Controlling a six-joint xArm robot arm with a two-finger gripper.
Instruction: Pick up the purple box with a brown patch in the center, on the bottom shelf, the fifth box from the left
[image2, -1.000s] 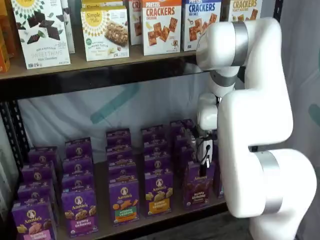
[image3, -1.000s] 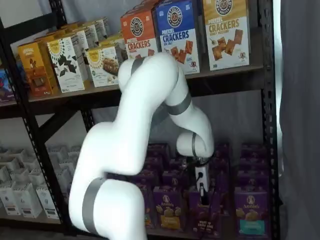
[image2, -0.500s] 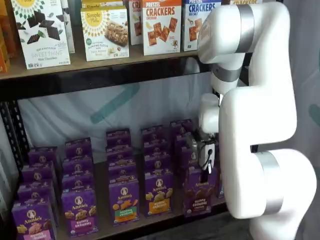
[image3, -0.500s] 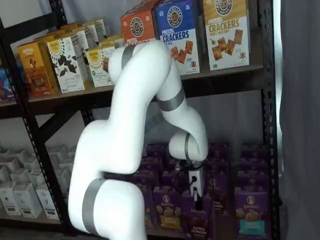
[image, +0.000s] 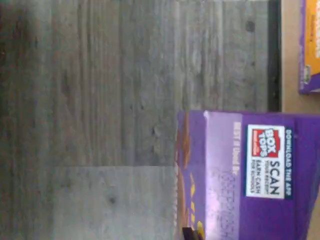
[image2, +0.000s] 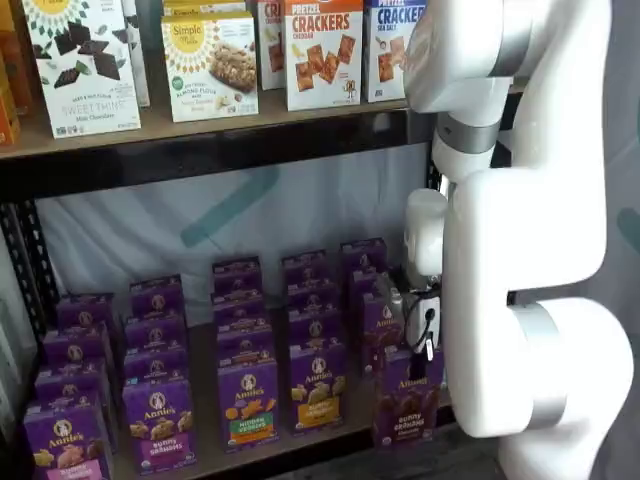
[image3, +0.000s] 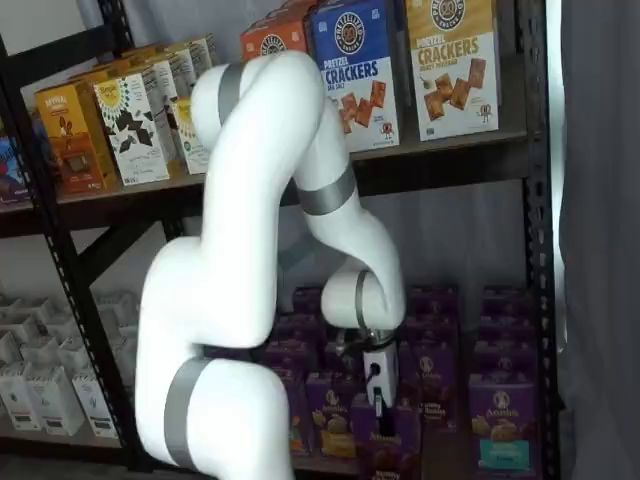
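Note:
The purple box with the dark brown centre band hangs in front of the bottom shelf, past its front edge, in both shelf views. My gripper comes down onto its top and is shut on it; the white body and a black cable show above the carton. From the other side the purple box sits low under the gripper. In the wrist view the purple box shows its top flap with a Box Tops label, over grey floor. The fingers themselves are mostly hidden by the carton.
Rows of similar purple cartons stand on the bottom shelf, one with an orange band. Taller cracker boxes fill the shelf above. My white arm blocks the right side. A black front rail borders the grey wood floor.
The gripper has drawn back from the row and risen a little, bringing the purple box forward off the shelf. The arm's upper links have swung up and away from the shelving.

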